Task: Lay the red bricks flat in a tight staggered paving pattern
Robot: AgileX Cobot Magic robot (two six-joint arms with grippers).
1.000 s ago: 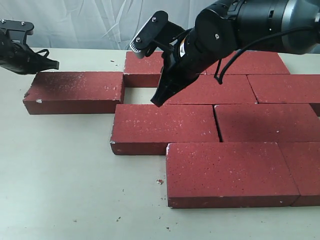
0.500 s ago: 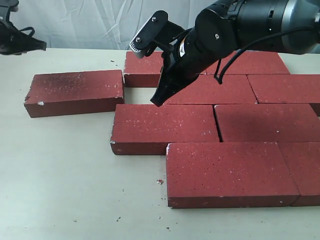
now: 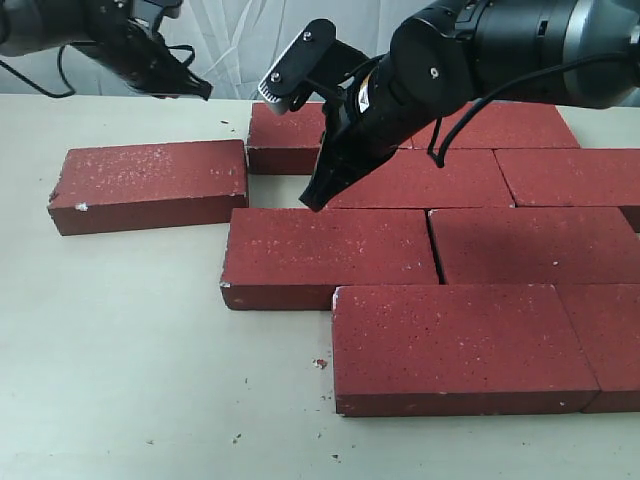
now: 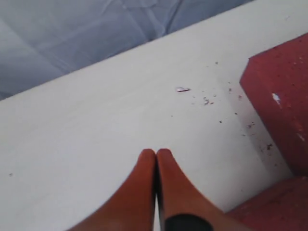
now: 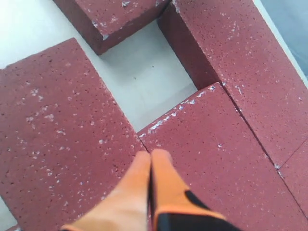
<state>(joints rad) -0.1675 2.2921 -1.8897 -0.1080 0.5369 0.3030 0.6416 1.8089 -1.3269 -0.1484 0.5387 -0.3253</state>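
Left gripper is hovering over the table behind the loose brick, tips pinched together and carrying nothing. That brick is lying flat at the left, with a bare gap separating it from its row. The other bricks are sitting packed in staggered rows. Right gripper is pointing down at the gap's edge, also pinched closed and empty.

You are at a lab test bench. A pale table meets a draped grey cloth backdrop.
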